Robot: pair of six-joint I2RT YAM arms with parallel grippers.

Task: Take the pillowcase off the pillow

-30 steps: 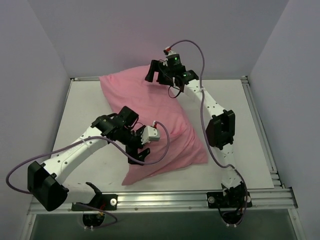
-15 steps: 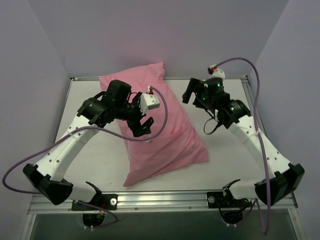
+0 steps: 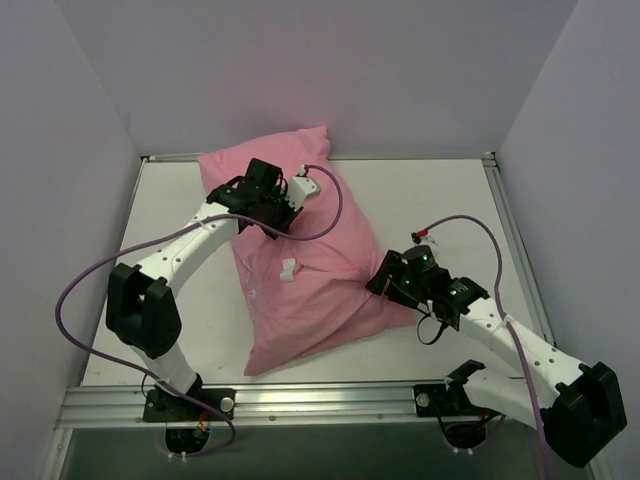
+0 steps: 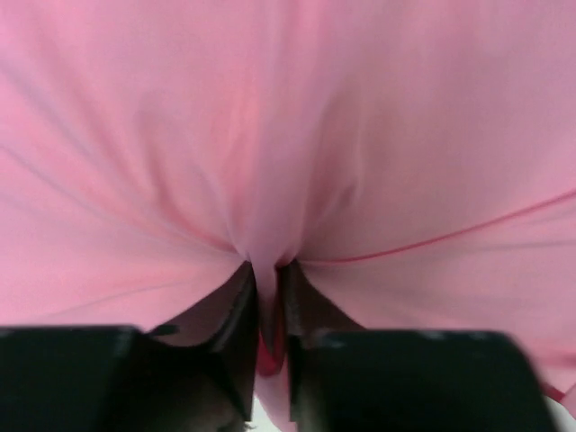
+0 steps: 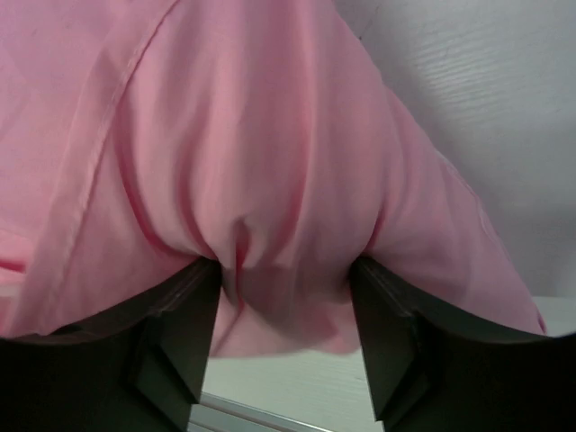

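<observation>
The pink pillowcase [image 3: 320, 285] lies stuffed and slanted across the table, from the back left to the front middle. The pillow is hidden inside it. My left gripper [image 3: 283, 220] sits on the case's upper part. In the left wrist view it [image 4: 267, 292] is shut on a thin raised fold of the pink fabric [image 4: 270, 180]. My right gripper [image 3: 381, 283] is at the case's right front corner. In the right wrist view its wide-set fingers [image 5: 283, 301] press both sides of a thick bunch of pink fabric [image 5: 270, 180]. A small white tag [image 3: 288, 268] shows on the case.
The white table [image 3: 440, 200] is walled at the back and both sides. An aluminium rail [image 3: 320, 400] runs along the near edge, also seen below the right gripper as a rail [image 5: 252, 418]. Purple cables loop off both arms.
The left gripper moved from the pillow's middle to its upper part and closed on a fold. The right arm swung from the back down to the right front corner and closed in on fabric.
</observation>
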